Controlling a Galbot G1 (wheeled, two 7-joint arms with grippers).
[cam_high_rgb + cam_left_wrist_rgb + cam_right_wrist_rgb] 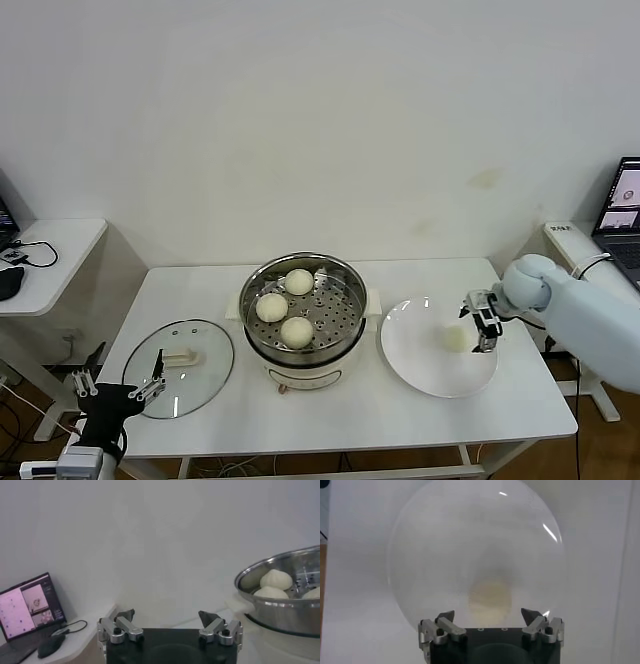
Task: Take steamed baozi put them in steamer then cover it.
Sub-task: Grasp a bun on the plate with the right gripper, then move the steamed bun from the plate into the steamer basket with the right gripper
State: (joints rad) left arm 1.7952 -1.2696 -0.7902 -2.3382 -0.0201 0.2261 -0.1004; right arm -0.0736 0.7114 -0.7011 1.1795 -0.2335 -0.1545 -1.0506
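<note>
Baozi (455, 339), round and cream-white, is seen on the plate (420, 375) just below the right gripper (487, 333), whose fingers are held apart. The left gripper (118, 384) is parked, fingers apart.

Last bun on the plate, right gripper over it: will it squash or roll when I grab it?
The bun looks soft and smooth, so it probably dents under a hard squeeze. Round on a flat plate, it may roll if nudged. The open right gripper should close gently.

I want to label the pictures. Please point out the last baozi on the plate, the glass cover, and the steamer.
baozi on the plate (455, 340), head view, its top.
glass cover (205, 375), head view, the clear glass.
steamer (345, 275), head view, its steel rim.
</note>
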